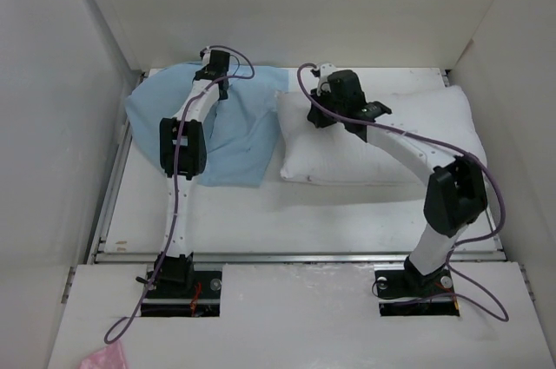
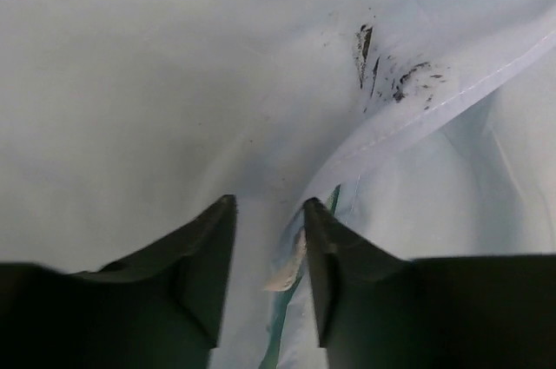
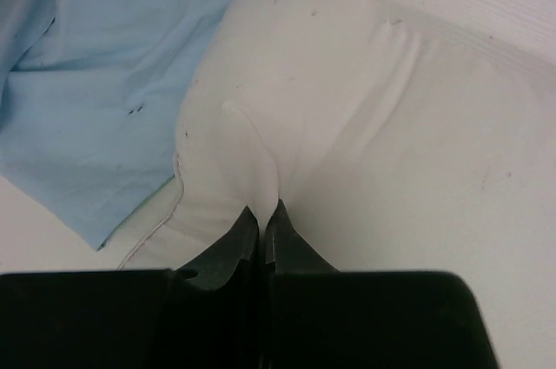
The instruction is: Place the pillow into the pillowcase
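Observation:
The white pillow (image 1: 382, 148) lies on the right of the table, and it fills most of the right wrist view (image 3: 365, 108). The light-blue pillowcase (image 1: 239, 135) lies to its left, bunched up toward the back left corner. My right gripper (image 1: 318, 115) is at the pillow's left end, shut on a pinched fold of the pillow's fabric (image 3: 261, 208). My left gripper (image 1: 217, 82) is down on the far part of the pillowcase. In the left wrist view (image 2: 269, 204) its jaws stand a little apart, and the pillowcase's stitched hem (image 2: 408, 121) runs down between them.
White walls close in the table at the back, left (image 1: 87, 82) and right (image 1: 512, 65). A metal rail (image 1: 295, 256) runs along the table's near edge. A pink scrap (image 1: 104, 357) lies at the bottom left. Dark smudges mark the pillowcase (image 2: 369, 48).

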Robot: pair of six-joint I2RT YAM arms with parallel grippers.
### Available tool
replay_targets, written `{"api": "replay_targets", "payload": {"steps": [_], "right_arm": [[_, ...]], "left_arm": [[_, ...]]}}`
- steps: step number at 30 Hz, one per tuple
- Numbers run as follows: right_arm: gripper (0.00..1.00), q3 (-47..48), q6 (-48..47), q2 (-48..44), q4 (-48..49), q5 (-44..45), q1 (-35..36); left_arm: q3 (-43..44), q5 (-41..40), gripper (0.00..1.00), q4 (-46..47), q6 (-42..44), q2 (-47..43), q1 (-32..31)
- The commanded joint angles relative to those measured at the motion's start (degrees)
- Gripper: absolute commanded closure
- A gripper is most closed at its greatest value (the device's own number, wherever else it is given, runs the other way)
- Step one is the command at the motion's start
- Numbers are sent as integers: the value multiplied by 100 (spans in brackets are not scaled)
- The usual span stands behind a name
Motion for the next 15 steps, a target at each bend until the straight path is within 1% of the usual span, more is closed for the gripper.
{"api": "replay_targets", "payload": {"steps": [1,2,3,4,7,10,11,13,14,15], "right_arm": [[100,-191,109,-713,145,236,-111],[100,-192,110,-784,146,236,-111],[100,-279,180,-846,146,236,-111],[100,-375,180,-977,146,236,-111],[100,-621,242,-1180,208,184,-111],[100,-833,242,-1487,331,26,-111],[100,-955,242,-1645,331,-53,-111],[100,-1105,76,-1804,532,-298,-33],[100,-1236,-3,-1874,602,-300,29],[100,-1238,-100,-1927,716,-352,117]], "left_arm": [[257,46,69,54,113,-76,36],[196,-6,75,54,113,-76,36],[195,-7,92,141,113,-129,36],[134,-7,100,212,166,-181,36],[134,159,100,212,218,-365,36],[-260,221,100,379,219,-778,-26],[-593,222,100,545,297,-1154,-139],[-902,222,100,608,395,-1542,-271],[-1051,222,100,686,395,-1927,-385],[-1358,222,100,739,395,-2114,-386]]}}
